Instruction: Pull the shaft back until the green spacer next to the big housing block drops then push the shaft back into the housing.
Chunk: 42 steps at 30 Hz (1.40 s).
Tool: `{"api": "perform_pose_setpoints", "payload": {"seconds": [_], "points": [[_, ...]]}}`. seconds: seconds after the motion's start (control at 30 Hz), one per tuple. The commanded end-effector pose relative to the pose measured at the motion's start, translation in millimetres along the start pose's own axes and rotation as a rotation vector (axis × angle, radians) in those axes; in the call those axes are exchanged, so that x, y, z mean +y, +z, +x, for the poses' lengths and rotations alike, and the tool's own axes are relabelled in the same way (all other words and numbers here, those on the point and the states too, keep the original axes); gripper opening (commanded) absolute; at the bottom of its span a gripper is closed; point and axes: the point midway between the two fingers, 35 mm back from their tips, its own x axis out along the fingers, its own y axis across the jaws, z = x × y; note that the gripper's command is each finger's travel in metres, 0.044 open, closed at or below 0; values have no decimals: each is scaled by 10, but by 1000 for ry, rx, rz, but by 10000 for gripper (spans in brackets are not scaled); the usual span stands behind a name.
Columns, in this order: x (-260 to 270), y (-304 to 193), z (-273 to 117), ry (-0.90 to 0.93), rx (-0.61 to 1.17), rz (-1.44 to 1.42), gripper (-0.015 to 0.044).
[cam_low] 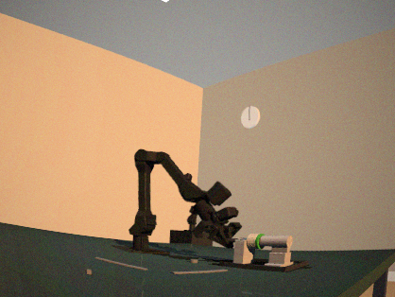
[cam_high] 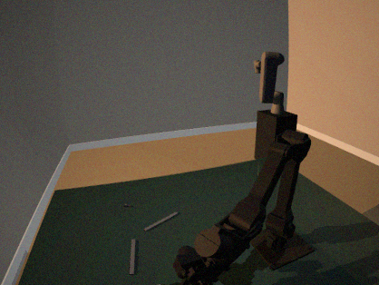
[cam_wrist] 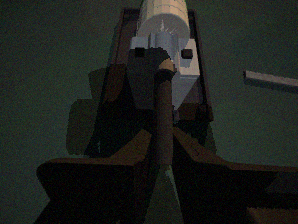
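Spacer (cam_low: 259, 241) sits betw. the two blocks, both on the base plate (cam_low: 300, 265); loose bars (cam_low: 121, 263) (cam_high: 161, 221) lie apart.

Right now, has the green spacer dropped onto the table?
No, the green spacer sits up in the row between the two blocks.

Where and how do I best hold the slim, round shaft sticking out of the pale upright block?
I'd grip the shaft by its bare, protruding length, coming from its free end and squeezing both sides: it is straight and narrow there, while the pale block crowds it farther in.
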Motion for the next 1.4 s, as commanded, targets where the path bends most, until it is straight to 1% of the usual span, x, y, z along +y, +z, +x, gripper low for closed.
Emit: {"api": "perform_pose_setpoints", "payload": {"seconds": [0.0,1.37], "points": [[-2,-4,-6,-1,-1,4,0],[-1,-36,-38,-1,0,4,0]]}}
